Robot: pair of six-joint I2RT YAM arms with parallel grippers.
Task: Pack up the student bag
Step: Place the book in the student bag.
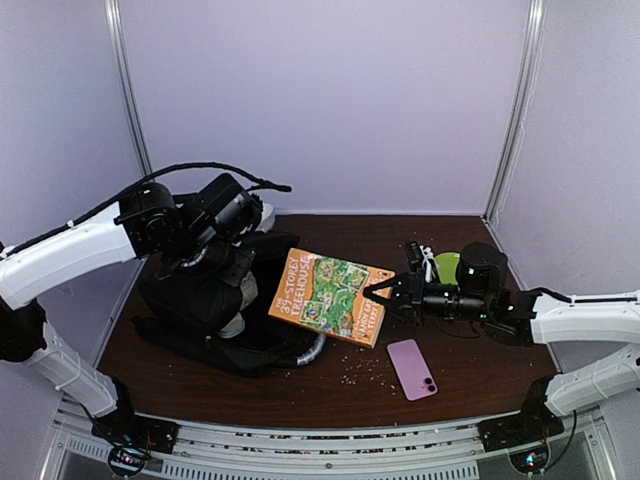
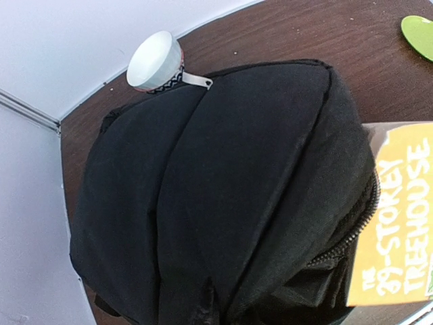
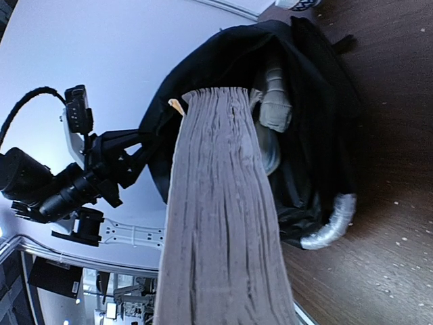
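While right claw (image 1: 378,291) grips book (image 1: 328,296), left claw (image 1: 207,268) closed atop bag (image 1: 185,312)

A dark brown wooden table (image 1: 470,385) spreads beneath and all round the right pincer (image 1: 380,291), flecked with pale crumbs (image 1: 365,378) just on the near side of it and edged, nearer still, by a slotted metal rail (image 1: 330,440). Beyond the pincer rises a pale lilac back wall (image 1: 320,100), and a matching side wall (image 1: 590,130) stands off to the pincer's right, the two joined by a slim white post (image 1: 515,110). The light is soft and even, leaving only faint shade on the tabletop.
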